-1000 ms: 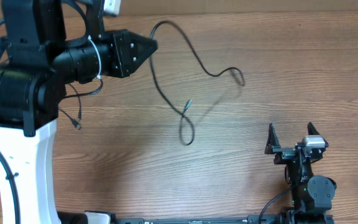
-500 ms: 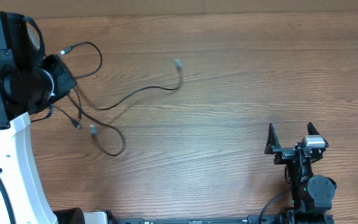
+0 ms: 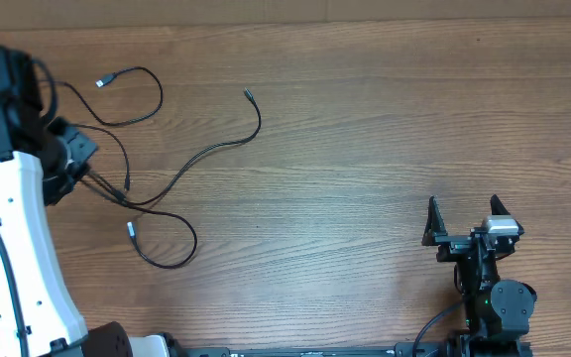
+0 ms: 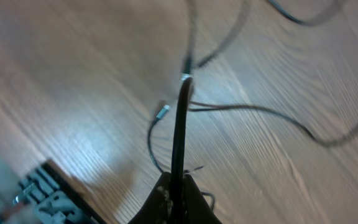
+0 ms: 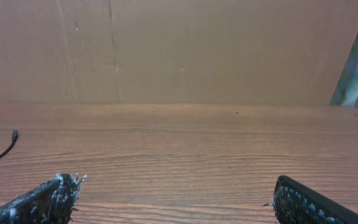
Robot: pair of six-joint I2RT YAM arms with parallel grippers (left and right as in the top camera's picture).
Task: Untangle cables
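My left hand (image 4: 178, 186) is shut tight on the cables (image 4: 180, 130). They spread over the table (image 3: 365, 119) just beside it. Far from it, my right hand (image 5: 176, 199) is open.

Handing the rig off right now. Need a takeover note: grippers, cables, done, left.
Left gripper: jaws shut on a thin black cable, at the left side of the table.
Right gripper: open, empty, parked bottom right in the overhead view, away from the cables.
Cables: spread over the table's left half; plug ends lie apart, silvery plug lowest in the overhead view.
Done: strands fanned out.
Left: they cross in a bunch beside the left gripper; separate them there.
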